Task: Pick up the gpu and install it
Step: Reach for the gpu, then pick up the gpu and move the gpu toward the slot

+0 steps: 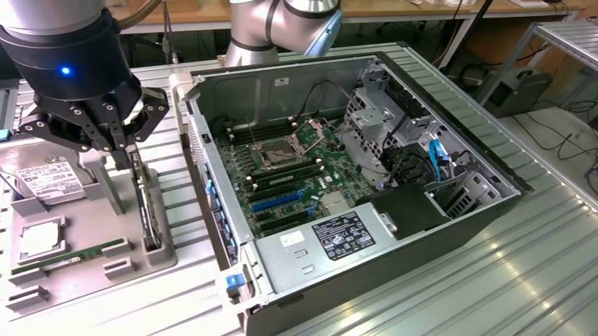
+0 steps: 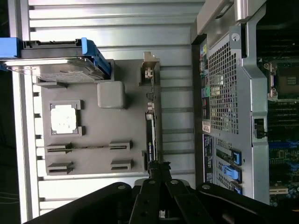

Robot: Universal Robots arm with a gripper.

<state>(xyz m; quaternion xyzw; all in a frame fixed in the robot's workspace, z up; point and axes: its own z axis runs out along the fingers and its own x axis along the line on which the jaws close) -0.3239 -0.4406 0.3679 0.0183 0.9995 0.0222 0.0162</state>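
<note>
The gpu [image 1: 145, 210] stands on its edge in a slot at the right side of the grey parts tray [image 1: 140, 262], at the exterior view's left. It is still seated in the tray. My gripper [image 1: 126, 155] hangs right above its far end, fingers drawn together but not yet on the card's upper edge. In the wrist view the black fingers [image 2: 164, 179] meet over the thin edge of the gpu [image 2: 150, 135]. The open computer case [image 1: 495, 206] lies to the exterior view's right, with its motherboard [image 1: 290, 175] and blue expansion slots [image 1: 273, 203] exposed.
The tray also holds a silver hard drive [image 1: 45, 180], a CPU [image 1: 38, 238] and a green RAM stick [image 1: 70, 253]. The case's side wall [image 1: 210, 189] rises close beside the tray. A ribbed metal table [image 1: 505, 280] carries everything.
</note>
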